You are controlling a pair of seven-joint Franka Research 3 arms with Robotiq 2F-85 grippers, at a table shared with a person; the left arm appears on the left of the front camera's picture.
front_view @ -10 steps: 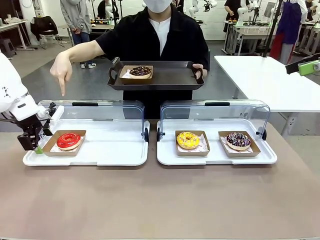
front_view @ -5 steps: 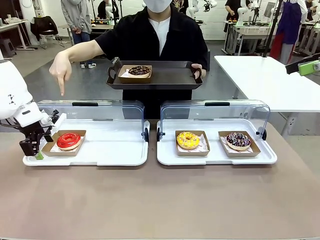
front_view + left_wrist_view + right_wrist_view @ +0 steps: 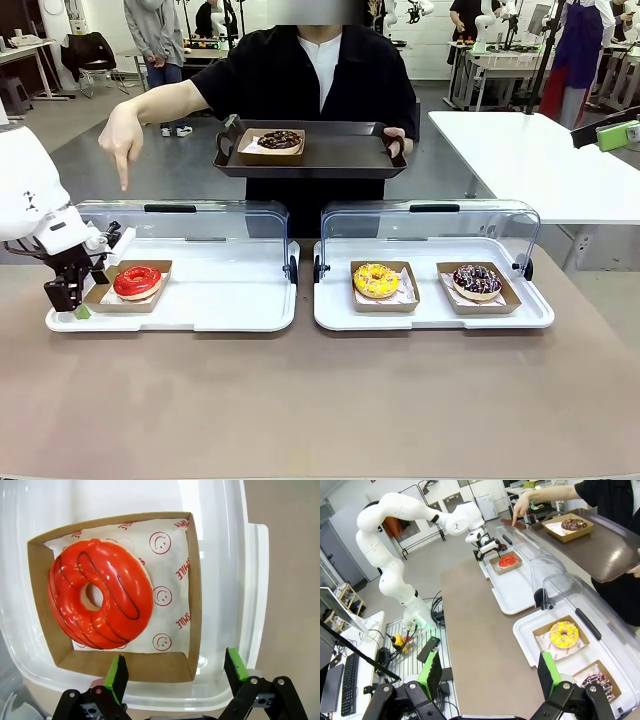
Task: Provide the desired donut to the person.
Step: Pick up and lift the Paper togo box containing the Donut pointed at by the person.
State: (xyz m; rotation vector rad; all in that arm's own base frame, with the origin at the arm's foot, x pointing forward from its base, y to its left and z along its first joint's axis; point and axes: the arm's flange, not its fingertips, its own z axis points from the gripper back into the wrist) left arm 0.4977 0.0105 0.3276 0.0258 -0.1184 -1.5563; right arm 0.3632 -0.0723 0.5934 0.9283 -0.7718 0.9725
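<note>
Left wrist view: my left tool (image 3: 177, 669) stands wide open, gripping nothing, just at the edge of the brown cardboard tray (image 3: 194, 580). That tray holds the glossy red-iced ring donut (image 3: 100, 600) and sits on the white plastic tray (image 3: 252, 580). Across the table (image 3: 320, 400), the person (image 3: 300, 80) points a hand (image 3: 122, 135) down above that donut. My right tool (image 3: 489, 672) is open too.

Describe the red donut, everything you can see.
The red donut is a glossy red-glazed ring with thin dark stripes across the icing, whole, lying flat. It sits on white paper printed with red smileys, inside a shallow brown cardboard box at the left end of the left white tray. The left jaws stand open at the box's edge, off the donut.
</note>
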